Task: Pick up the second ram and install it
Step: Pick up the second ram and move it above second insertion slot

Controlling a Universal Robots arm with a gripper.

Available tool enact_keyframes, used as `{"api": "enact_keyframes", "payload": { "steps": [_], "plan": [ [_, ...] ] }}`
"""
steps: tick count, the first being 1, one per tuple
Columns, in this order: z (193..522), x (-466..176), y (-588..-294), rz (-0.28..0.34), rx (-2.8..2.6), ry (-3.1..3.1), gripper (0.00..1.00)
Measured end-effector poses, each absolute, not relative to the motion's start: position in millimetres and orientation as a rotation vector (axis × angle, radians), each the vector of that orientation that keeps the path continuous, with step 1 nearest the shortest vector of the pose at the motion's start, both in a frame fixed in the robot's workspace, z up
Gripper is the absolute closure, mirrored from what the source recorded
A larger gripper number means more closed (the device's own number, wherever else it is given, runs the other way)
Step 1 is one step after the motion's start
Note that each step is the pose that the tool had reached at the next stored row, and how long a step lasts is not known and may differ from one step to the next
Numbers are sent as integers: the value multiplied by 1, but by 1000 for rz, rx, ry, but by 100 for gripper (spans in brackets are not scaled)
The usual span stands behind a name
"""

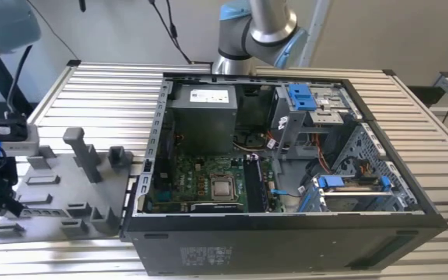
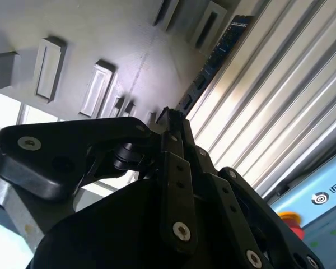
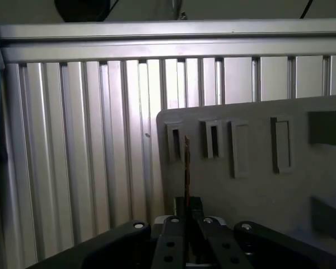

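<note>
Closed tight, my gripper [image 3: 186, 206] grips the second ram [image 3: 186, 162] over the grey tray [image 3: 257, 185] (pick-up step, I judge); next move needs a straight, steady hold.

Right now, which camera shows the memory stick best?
The second wrist view: the RAM stick shows its dark bluish flat side, reaching out from the fingers. The first wrist view shows it edge-on, a slim strip. Exterior view: too small to tell.
</note>
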State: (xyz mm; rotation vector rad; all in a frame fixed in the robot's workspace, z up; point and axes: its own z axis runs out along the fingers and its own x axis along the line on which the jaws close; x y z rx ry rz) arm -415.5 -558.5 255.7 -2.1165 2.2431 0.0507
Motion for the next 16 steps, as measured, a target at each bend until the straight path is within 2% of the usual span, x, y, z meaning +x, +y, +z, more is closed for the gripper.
{"api": "enact_keyframes", "payload": {
  "steps": [16],
  "plan": [
    [291, -416, -559, 51, -2116, 2243, 86]
  ]
}}
